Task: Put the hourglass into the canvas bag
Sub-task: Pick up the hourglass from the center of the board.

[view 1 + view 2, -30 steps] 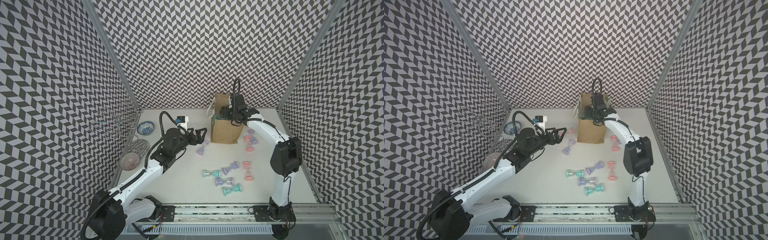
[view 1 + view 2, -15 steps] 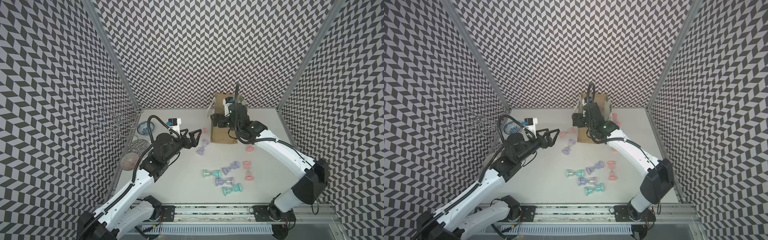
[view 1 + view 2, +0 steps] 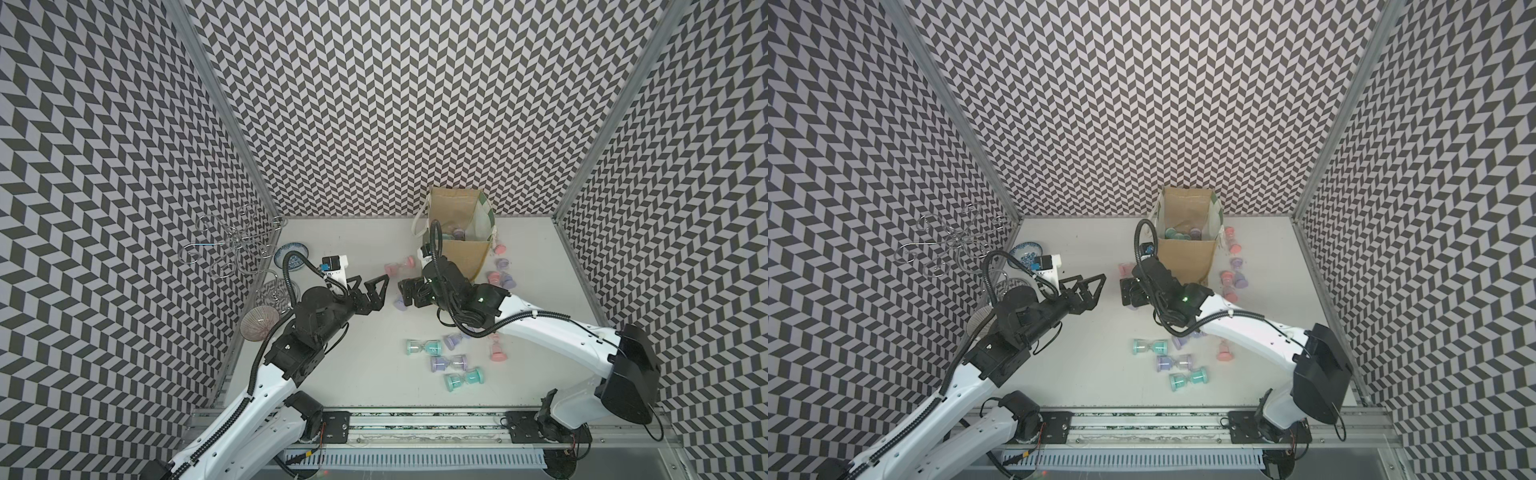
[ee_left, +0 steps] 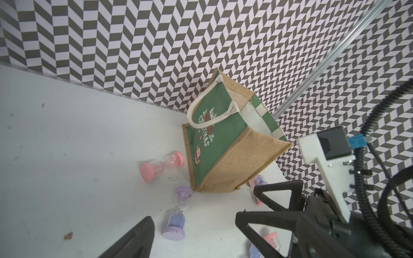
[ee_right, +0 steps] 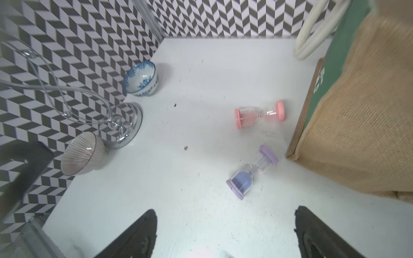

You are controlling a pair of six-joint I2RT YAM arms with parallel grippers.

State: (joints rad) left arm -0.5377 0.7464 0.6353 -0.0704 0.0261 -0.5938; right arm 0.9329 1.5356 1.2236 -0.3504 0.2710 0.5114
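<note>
Two grippers stand spread and empty. The right gripper (image 5: 223,225) hovers over the table, with the purple hourglass (image 5: 252,172) lying on its side just ahead of its fingertips and the canvas bag (image 5: 357,111) just outside one finger. The left gripper (image 3: 368,286) faces it, near. A skewed closing could roll the round-ended hourglass away, snag the bag's corner, or make the opposing fingertips clash.

The canvas bag (image 5: 357,134) is rough woven burlap, the purple hourglass (image 5: 252,172) smooth glossy plastic.
</note>
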